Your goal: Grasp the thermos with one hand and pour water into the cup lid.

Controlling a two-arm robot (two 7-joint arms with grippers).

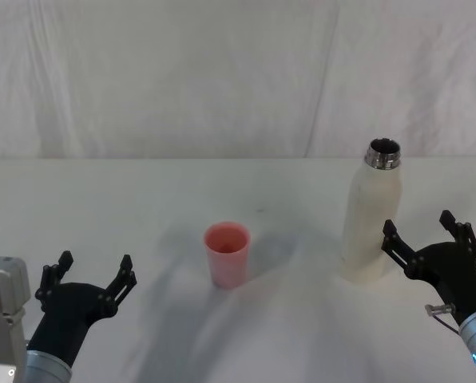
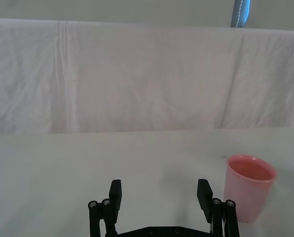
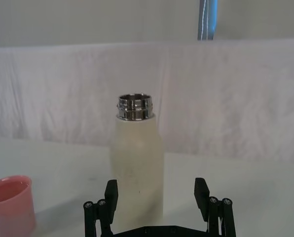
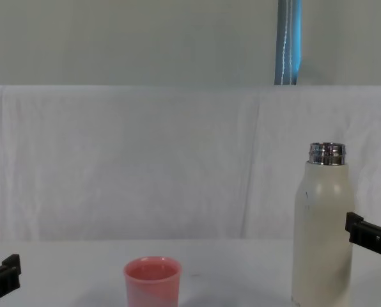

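The thermos [image 1: 371, 220] stands upright on the white table at the right, cream-white with an open steel neck; it also appears in the right wrist view [image 3: 136, 163] and the chest view [image 4: 323, 233]. My right gripper [image 1: 426, 233] is open just right of and in front of it, its fingers apart from the bottle, which stands ahead of the left finger [image 3: 109, 195]. The pink cup lid [image 1: 227, 254] stands mouth up near the table's middle [image 4: 152, 281] [image 2: 248, 187]. My left gripper [image 1: 92, 277] rests open at the lower left, well apart from the cup.
A white cloth [image 1: 142, 207] covers the table and hangs as a wrinkled backdrop [image 4: 146, 160] behind it. A blue vertical strip [image 4: 289, 41] shows above the backdrop. Bare tabletop lies between the cup and the thermos.
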